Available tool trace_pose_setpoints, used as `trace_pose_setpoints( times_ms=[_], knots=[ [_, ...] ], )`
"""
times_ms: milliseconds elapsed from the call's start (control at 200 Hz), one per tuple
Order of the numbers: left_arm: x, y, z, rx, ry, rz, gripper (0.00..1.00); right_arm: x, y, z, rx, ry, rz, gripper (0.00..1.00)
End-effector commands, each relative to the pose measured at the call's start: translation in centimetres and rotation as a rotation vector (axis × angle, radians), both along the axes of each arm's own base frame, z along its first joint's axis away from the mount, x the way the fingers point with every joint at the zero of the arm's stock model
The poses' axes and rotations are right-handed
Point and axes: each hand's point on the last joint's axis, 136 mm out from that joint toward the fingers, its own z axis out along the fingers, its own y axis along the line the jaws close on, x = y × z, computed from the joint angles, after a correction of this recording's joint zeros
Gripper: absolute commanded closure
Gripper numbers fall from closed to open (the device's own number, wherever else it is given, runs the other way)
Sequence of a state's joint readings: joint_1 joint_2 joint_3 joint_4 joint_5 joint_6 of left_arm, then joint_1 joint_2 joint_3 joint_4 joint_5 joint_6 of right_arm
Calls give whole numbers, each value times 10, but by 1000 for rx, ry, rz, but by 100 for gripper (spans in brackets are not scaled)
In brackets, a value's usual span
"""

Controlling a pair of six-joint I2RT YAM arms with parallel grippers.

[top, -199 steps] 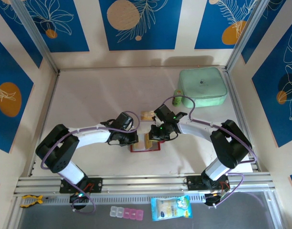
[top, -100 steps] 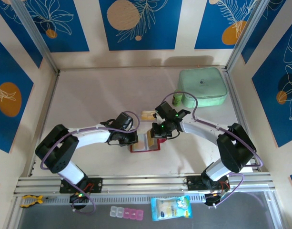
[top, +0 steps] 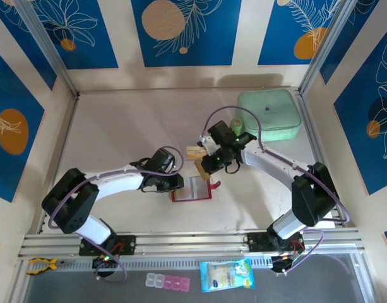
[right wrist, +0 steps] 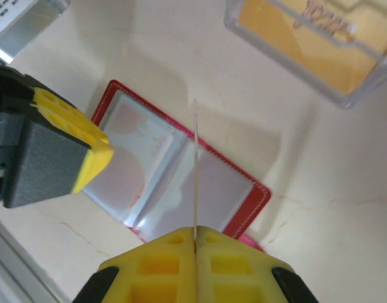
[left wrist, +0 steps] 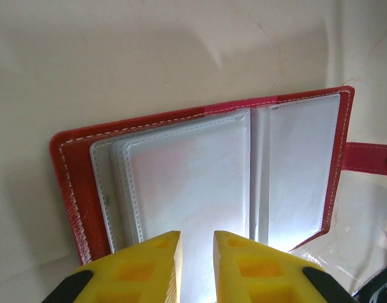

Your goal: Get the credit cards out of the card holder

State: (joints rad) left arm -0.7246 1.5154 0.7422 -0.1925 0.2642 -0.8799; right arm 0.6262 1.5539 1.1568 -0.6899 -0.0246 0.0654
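Credit card (right wrist: 195,164), thin orange-yellow plastic rectangle, seen edge-on. Its near end is pinched between the yellow fingers of the right gripper (right wrist: 195,235), pressed together on it, and the rest sticks straight out past the fingertips. Below and beyond those fingertips lies the card holder (right wrist: 259,194), small red leather-like folding wallet, open flat on the pale table (top: 117,126), clear inner sleeves (left wrist: 193,170) up, snap tab (left wrist: 370,158) out to the side. Card looks free of the sleeves, no contact visible. Left gripper (left wrist: 197,249) sits at the sleeves' near edge, fingers slightly apart, sleeve plastic showing in the gap, nothing clamped. Transparent plastic tray (right wrist: 281,62) with an orange card inside lies past the right fingertips, apart from the wallet; mint-green rounded case (top: 269,113) well off. Risks, my judgement: the grip takes only a narrow strip of slick plastic, so a quick swing could twist or drop the card. With the left fingers loose, the wallet is unpinned and could slide or fold if bumped. Faint pink print in one sleeve may be another card, cannot tell.
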Motion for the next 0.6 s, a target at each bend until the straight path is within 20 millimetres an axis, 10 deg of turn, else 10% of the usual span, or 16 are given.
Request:
trace_pose_setpoints(
  times_ms=[0,595],
  knots=[
    [2,9,7,34,-29,-2,78,7,-12,-2,-129,-92,246,99],
    [-10,40,10,53,-44,57,77,73,7,12,-267,-252,701,100]
  ],
)
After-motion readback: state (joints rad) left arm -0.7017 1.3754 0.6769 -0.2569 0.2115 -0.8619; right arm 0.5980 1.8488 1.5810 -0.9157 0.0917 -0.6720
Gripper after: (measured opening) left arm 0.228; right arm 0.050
